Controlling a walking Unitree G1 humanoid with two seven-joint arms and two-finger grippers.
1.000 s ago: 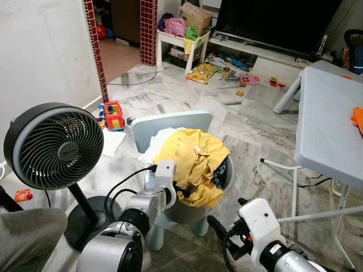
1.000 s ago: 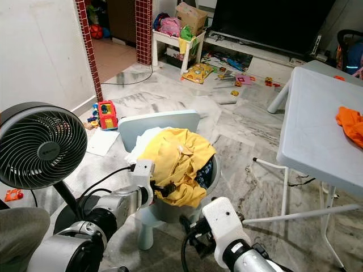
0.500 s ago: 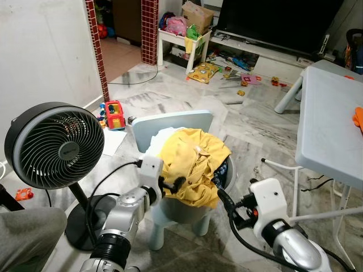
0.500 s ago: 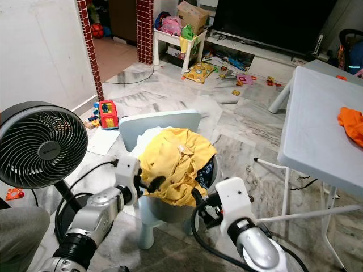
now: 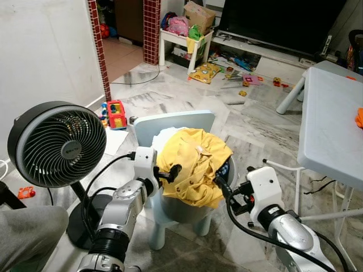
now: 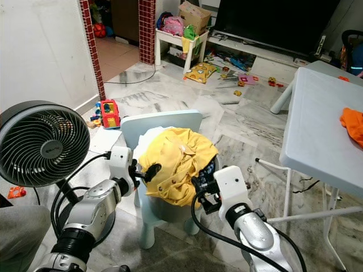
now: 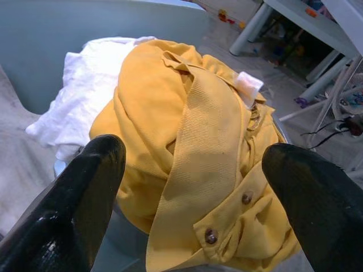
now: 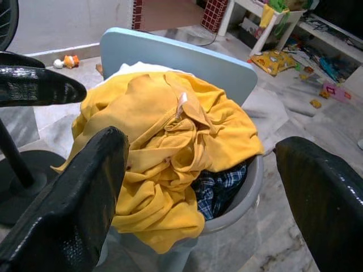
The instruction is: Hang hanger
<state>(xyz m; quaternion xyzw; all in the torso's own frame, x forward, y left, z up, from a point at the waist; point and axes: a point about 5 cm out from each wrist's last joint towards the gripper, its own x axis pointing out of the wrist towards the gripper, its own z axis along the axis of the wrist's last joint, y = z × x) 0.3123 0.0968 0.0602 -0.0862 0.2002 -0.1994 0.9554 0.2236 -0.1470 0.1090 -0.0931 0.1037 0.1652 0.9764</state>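
Observation:
A yellow shirt is heaped on top of a grey basket that stands on a small pale-blue chair. White cloth lies behind the shirt and a dark plaid garment lies under it. My left gripper is open at the shirt's left edge, its fingers spread wide with the shirt between and beyond them. My right gripper is open at the basket's right rim, pointing at the pile. No hanger can be made out.
A black standing fan is close on the left. A white folding table with an orange cloth stands to the right. A toy truck and scattered toys lie on the marble floor beyond.
The left arm has risen, and both arms have reached forward to the basket. The left gripper went from the pile's front to its left edge; the right gripper came in from beside the basket to the right rim.

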